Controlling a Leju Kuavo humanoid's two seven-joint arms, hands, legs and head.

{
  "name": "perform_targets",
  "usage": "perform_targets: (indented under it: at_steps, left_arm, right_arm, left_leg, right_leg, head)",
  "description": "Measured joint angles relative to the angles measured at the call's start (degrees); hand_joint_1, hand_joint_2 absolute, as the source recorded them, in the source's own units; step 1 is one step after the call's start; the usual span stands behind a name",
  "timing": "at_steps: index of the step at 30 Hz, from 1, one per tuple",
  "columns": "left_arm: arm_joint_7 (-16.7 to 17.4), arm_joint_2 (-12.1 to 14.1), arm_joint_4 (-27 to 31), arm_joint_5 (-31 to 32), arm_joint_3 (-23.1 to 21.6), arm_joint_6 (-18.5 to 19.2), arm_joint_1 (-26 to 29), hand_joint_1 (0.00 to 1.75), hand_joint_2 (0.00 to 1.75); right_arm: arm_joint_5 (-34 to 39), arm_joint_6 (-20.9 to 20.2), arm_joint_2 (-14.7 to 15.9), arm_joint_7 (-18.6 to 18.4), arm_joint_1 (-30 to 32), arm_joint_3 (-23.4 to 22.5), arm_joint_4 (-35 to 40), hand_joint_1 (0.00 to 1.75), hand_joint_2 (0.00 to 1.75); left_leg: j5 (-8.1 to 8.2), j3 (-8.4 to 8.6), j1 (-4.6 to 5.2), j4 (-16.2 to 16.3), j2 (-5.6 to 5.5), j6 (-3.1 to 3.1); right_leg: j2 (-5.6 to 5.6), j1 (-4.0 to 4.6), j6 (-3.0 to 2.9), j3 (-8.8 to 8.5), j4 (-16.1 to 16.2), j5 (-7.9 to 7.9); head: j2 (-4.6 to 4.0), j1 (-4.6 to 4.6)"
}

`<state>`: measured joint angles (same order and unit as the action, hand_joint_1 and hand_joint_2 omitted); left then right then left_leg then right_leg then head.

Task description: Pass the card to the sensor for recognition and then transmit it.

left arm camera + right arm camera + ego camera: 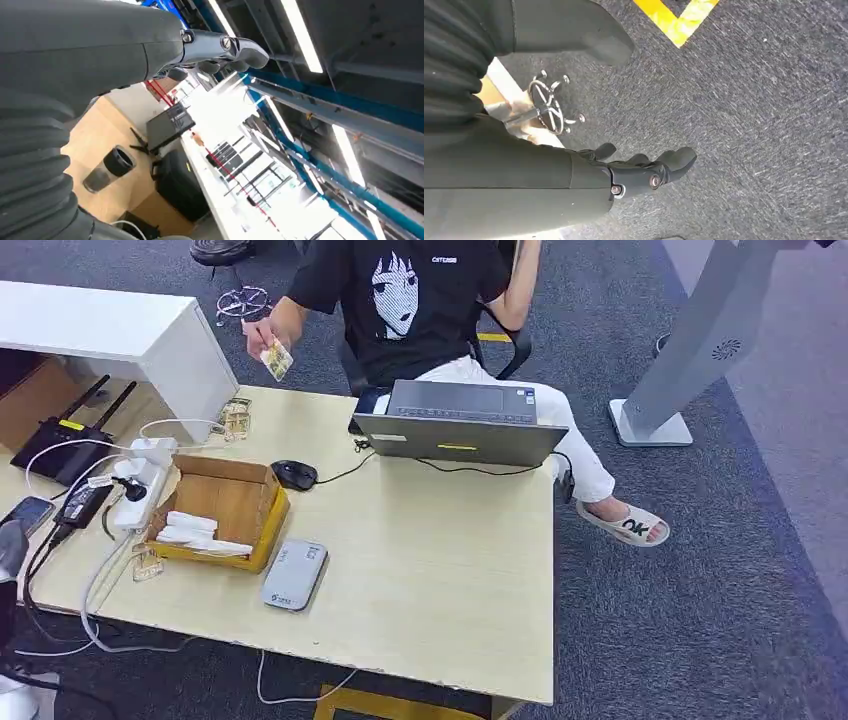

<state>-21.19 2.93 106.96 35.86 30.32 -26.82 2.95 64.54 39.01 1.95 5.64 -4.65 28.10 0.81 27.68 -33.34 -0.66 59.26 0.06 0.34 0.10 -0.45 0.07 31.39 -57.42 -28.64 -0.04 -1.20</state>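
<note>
A person seated behind the table holds up a small yellowish card point(277, 360) in one hand point(262, 337), above the table's far left corner. The grey flat sensor point(295, 575) lies on the wooden table point(440, 560), just in front of a cardboard box. My left hand point(220, 52) is raised with its back toward the ceiling lights; its fingers are loosely bent and hold nothing. My right hand point(644, 172) hangs over the grey carpet with its fingers stretched out and empty. Neither hand touches the card.
An open laptop point(460, 425) stands at the table's far edge before the person. The cardboard box point(222, 510), a mouse point(294, 475), a power strip point(140, 485) with cables and a black router point(60, 445) crowd the left side. A clear card stand point(236, 418) sits near the far left corner.
</note>
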Motion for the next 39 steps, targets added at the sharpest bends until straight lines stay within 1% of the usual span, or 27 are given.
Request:
perform_targets:
  at_steps: [4,15,21,24,32,36,39]
  left_arm:
    - [2.6,1.3,-4.6,3.8,-3.2,0.4,-3.7,0.0,1.75]
    - [9.7,3.5,-18.1,14.8,-12.1,1.1,-14.4,0.0,1.75]
    - [13.5,4.2,-24.7,20.9,-17.1,1.5,-20.2,0.0,1.75]
    - [14.7,4.1,-26.5,23.5,-18.9,1.7,-22.3,0.0,1.75]
    - [18.2,4.0,-35.1,28.5,-27.6,5.2,-29.7,0.0,1.75]
    - [19.9,4.1,-38.3,30.9,-31.7,7.3,-32.2,0.0,1.75]
    - [21.4,4.6,-41.4,32.6,-35.8,9.2,-34.3,0.0,1.75]
  right_arm:
    - [0.2,0.1,-0.1,-0.7,-0.1,2.0,0.3,0.0,1.75]
    - [0.5,0.1,-0.1,-2.7,-0.4,7.6,1.4,0.0,1.75]
    - [0.8,0.1,-0.1,-3.8,-0.4,10.5,2.0,0.0,1.75]
    - [0.9,0.0,-0.1,-4.2,-0.4,11.6,2.1,0.0,1.75]
    - [1.5,-0.2,-0.1,-5.7,-0.5,16.4,2.7,0.0,1.75]
    - [1.7,-0.4,-0.1,-6.2,-0.6,18.9,2.9,0.0,1.75]
    - [1.9,-0.8,-0.1,-6.4,-0.7,21.4,3.2,0.0,1.75]
  left_leg:
    - [-0.01,0.0,0.0,0.0,0.0,0.0]
    - [-0.04,-0.01,0.0,0.0,0.02,0.0]
    - [-0.08,-0.01,-0.01,0.0,0.01,0.0]
    - [-0.09,-0.03,0.0,0.0,0.13,0.0]
    - [-0.11,-0.04,0.0,0.0,0.13,0.02]
    - [-0.12,-0.05,0.0,0.0,0.14,0.01]
    - [-0.12,-0.07,-0.01,0.0,0.11,0.01]
  right_leg:
    - [0.0,0.0,0.0,0.01,0.0,0.0]
    - [0.02,0.0,-0.05,0.02,0.0,0.05]
    - [0.01,0.01,-0.06,0.02,0.0,0.06]
    - [0.14,0.01,-0.11,0.11,0.0,0.1]
    - [0.14,0.0,-0.1,0.1,0.0,0.16]
    - [0.15,0.0,-0.12,0.13,0.0,0.18]
    - [0.12,0.01,-0.12,0.11,0.0,0.18]
  head:
    - [0.0,0.0]
    - [0.0,0.0]
    - [0.0,0.0]
    - [0.0,0.02]
    - [0.0,0.0]
    - [0.0,0.0]
    - [0.0,0.0]
